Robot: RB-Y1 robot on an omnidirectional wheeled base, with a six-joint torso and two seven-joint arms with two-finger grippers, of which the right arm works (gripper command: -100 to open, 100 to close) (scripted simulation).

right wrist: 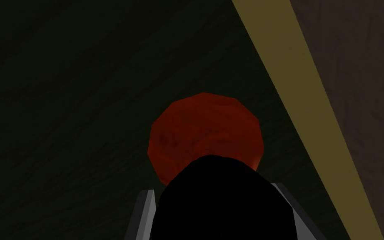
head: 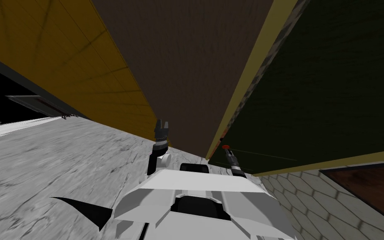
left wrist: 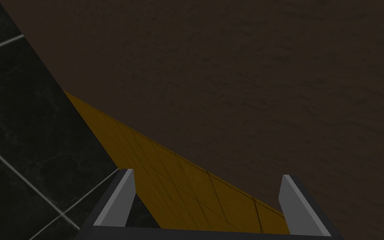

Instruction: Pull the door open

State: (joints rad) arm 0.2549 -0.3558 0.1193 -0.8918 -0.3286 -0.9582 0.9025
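The right end effector (head: 228,151) is at the red doorknob (right wrist: 203,129) on the dark green door (head: 332,83), at one o'clock; I cannot tell its grip. The left end effector (left wrist: 207,180) is spread open and idle. This is likely the grasping step; next comes a steady rearward pull.

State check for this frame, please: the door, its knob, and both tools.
door: dark green, a narrow gap visible along its frame edge, looks slightly ajar.
door knob: red with a black front part, gripped.
right tool: shut on the door knob, pressing its sides.
left tool: open, holding nothing, raised near the brown panel.
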